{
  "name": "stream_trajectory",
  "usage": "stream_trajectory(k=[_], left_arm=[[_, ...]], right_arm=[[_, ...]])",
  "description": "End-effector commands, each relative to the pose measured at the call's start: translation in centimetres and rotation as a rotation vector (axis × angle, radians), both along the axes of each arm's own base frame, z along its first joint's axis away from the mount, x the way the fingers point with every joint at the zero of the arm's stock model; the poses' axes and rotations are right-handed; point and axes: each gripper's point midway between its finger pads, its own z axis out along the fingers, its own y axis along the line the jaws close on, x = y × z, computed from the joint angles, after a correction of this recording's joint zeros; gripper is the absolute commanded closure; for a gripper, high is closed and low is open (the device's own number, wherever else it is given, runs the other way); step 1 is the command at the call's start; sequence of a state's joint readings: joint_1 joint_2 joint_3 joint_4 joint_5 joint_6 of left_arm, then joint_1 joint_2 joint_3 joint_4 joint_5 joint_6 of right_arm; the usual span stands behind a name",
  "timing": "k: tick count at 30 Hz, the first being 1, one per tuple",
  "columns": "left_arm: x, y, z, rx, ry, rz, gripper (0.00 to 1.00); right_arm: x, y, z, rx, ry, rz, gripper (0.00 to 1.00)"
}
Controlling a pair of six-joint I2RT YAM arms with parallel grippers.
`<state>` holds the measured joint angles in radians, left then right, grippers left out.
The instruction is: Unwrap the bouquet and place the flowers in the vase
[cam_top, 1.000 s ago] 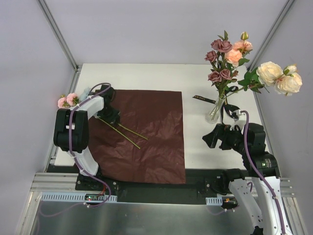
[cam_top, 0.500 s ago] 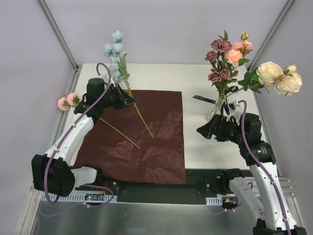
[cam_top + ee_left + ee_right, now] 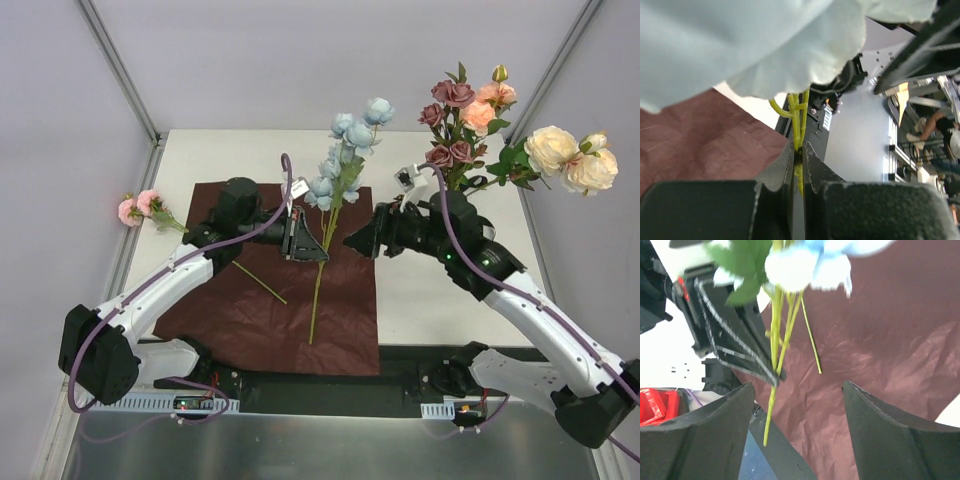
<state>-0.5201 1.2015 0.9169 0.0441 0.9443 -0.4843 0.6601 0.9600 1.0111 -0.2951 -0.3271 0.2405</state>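
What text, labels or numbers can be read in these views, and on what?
None is legible in any view.
Small white tag at the left wrist, beside the blue flowers: marks too small to read.
Small white patch on the right wrist: too small to read.
Both wrist views: no lettering visible.

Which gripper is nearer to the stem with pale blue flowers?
Left. The left gripper is shut on the stem with pale blue flowers; the right gripper is open, just short of it, not touching.
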Motion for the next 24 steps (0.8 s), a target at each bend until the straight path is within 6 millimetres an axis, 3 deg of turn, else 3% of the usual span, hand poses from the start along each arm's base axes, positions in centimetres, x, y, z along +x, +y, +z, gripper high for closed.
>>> stream_trajectory(k=[1, 9, 21, 24], left_arm=[[-2.0, -0.6, 1.2, -0.058, -0.126, -0.121, 1.0], [-3.1, -0.5, 1.4, -0.067, -0.146, -0.142, 1.0], [-4.5, -0.5, 1.7, -0.08, -0.164, -0.176, 1.0], [-4.6, -0.6, 1.6, -0.079, -0.162, -0.179, 1.0]], right_arm=[[1.6, 2.7, 4.2, 0.128, -0.094, -0.003, 0.31], [1.8, 4.4, 4.4, 0.125, -0.114, -0.013, 0.38], [1.7, 5.9, 4.9, 0.157, -0.114, -0.025, 0.58], [1.5, 6.2, 5.1, 0.162, -0.119, -0.016, 0.68]])
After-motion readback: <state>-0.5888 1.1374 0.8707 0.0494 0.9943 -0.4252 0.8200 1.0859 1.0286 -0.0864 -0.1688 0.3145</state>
